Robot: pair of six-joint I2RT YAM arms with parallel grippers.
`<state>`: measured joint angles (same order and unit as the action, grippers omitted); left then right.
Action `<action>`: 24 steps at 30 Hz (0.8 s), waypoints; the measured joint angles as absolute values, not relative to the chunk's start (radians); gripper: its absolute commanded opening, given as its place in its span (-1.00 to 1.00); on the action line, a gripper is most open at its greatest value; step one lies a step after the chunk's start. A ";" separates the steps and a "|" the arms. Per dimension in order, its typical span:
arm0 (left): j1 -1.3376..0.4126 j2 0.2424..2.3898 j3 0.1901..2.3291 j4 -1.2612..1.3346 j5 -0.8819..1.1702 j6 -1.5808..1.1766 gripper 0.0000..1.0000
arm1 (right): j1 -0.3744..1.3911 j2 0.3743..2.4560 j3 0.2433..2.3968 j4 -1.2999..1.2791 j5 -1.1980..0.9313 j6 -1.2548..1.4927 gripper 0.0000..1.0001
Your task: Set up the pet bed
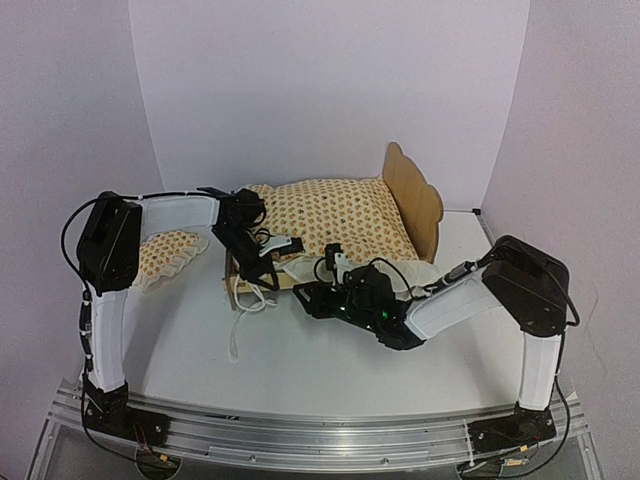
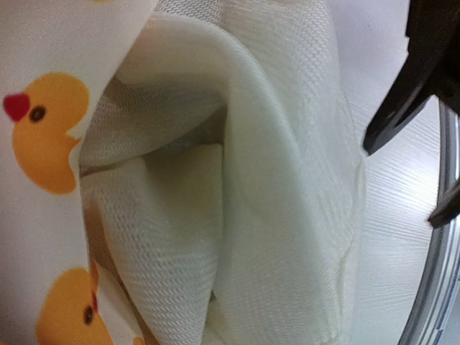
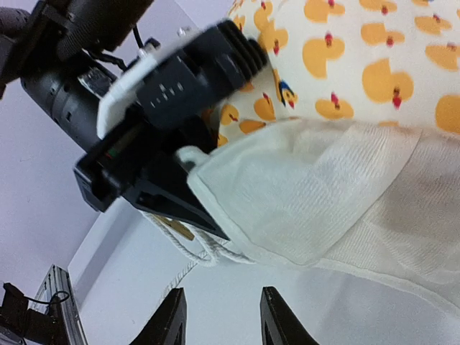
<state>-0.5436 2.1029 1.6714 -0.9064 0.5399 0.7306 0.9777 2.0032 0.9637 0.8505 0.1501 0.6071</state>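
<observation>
The pet bed (image 1: 414,196) stands at the back of the table, its scalloped plywood headboard on the right. A duck-print mattress cushion (image 1: 335,215) lies on it, with its cream mesh underside (image 3: 338,208) hanging over the near side. In the right wrist view my left gripper (image 3: 195,164) is shut on a corner of that cream fabric; from above it sits at the bed's left end (image 1: 266,250). Fabric fills the left wrist view (image 2: 237,215) and hides the fingers. My right gripper (image 3: 223,323) is open and holds nothing, just in front of the cushion's edge (image 1: 308,298). White tie cords (image 3: 205,248) dangle below the held corner.
A small ruffled duck-print pillow (image 1: 165,255) lies on the table left of the bed, under the left arm. Loose white cord (image 1: 243,310) trails onto the table (image 1: 320,370) in front of the bed. A metal rail (image 1: 320,432) runs along the near edge.
</observation>
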 measured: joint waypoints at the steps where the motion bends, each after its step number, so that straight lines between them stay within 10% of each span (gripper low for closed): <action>1: -0.546 2.101 1.651 -0.878 0.533 0.732 -0.92 | 0.978 1.989 0.956 0.846 0.155 0.607 -0.29; 16: -0.546 2.045 1.593 -0.902 0.599 0.575 0.77 | 0.978 1.877 0.965 0.651 0.190 0.566 -0.27; 24: -0.546 2.004 1.852 -1.190 0.571 0.629 0.80 | 0.978 1.858 1.051 0.514 0.191 0.542 -0.27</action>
